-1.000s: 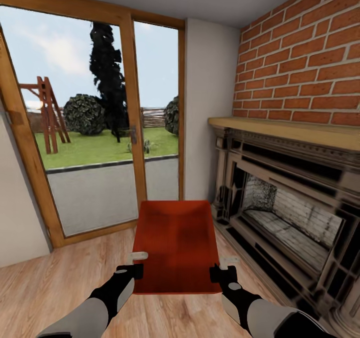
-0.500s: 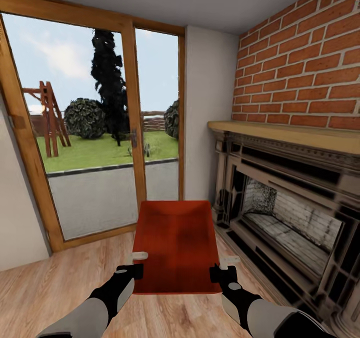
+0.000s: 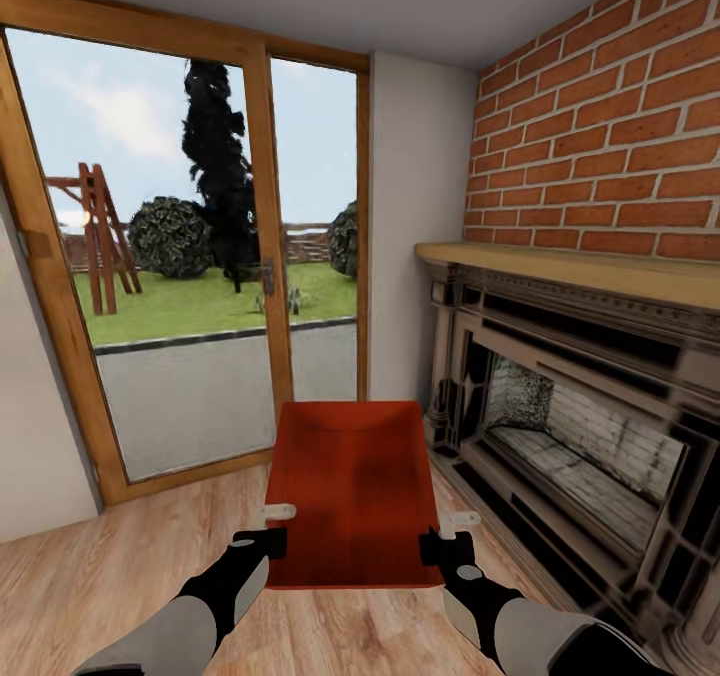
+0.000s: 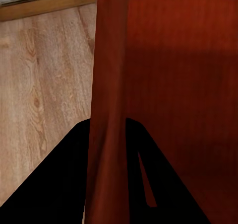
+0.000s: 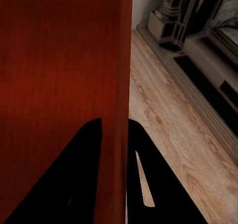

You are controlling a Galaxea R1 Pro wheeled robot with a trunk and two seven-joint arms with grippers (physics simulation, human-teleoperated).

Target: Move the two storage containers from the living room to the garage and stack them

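Container [image 3: 352, 486], orange-red and open-topped, hangs above the light wood plank floor [image 3: 90, 576] between the two arms, held out in front of the robot. The left gripper [image 3: 272, 526] grips the container's left wall near the corner closest to the robot, and the right gripper [image 3: 443, 534] grips the right wall at the matching spot, so the container lies between the two and reaches away from them toward the glass door [image 3: 190, 246].

In the left wrist view, the two dark fingers [image 4: 54, 184] sit on either side of the container's thin wall [image 4: 106, 110], one outside and one inside, closed tight against it. In the right wrist view, the fingers [image 5: 74, 179] pinch the opposite wall [image 5: 121, 85] the same way, with the plank floor and the base of the fireplace [image 5: 198, 30] beyond.

The room is the living room: a wood-framed glass door looks onto a lawn with a wooden frame and dark trees. A red brick wall [image 3: 600, 116] stands on the right above a wooden mantel [image 3: 570, 266] and a dark fireplace [image 3: 570, 426]. The container's right side is near the fireplace but apart from it.
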